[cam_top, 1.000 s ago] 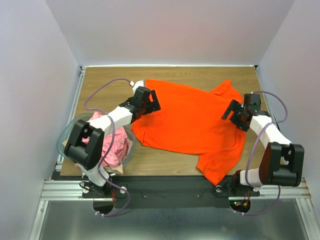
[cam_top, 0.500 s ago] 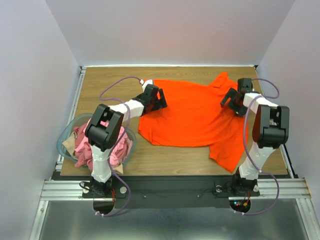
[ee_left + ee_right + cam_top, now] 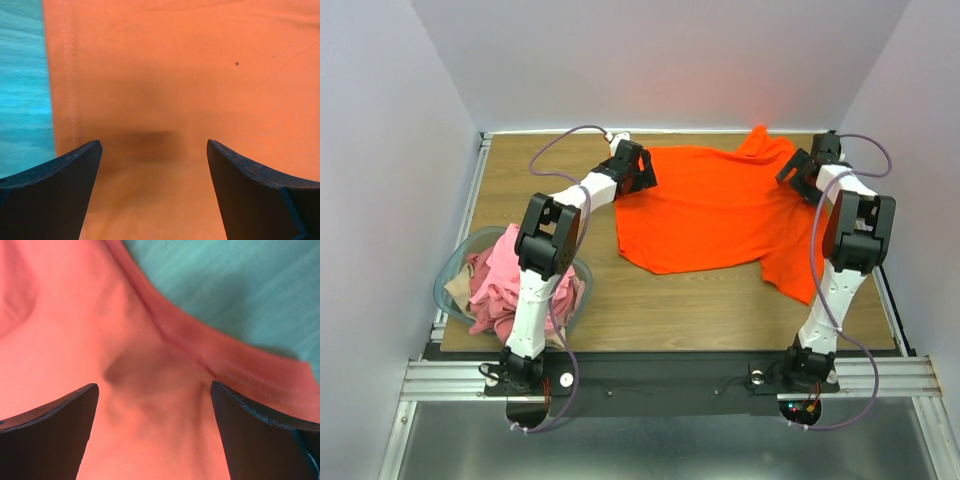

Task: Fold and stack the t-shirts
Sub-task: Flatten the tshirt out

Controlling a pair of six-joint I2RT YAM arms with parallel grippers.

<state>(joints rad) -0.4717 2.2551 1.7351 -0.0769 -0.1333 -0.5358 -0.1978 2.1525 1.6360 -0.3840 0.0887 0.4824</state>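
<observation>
The orange-red t-shirt (image 3: 715, 215) lies spread at the far side of the wooden table (image 3: 650, 310), one sleeve up against the back wall. My left gripper (image 3: 638, 172) sits low over the shirt's far left edge, jaws wide apart with flat cloth between them (image 3: 152, 145). My right gripper (image 3: 798, 172) sits over the far right part by a hem, jaws also wide apart over wrinkled cloth (image 3: 155, 386). Pink t-shirts (image 3: 510, 285) and a beige one (image 3: 457, 290) are piled in the basket at near left.
The clear bluish plastic basket (image 3: 448, 268) stands at the table's near left edge beside the left arm's base. White walls close in the back and both sides. Bare wood shows in front of the orange shirt.
Both grippers have moved toward the back wall and the orange shirt has slid with them, away from the near edge. Both arms are now stretched far out.
</observation>
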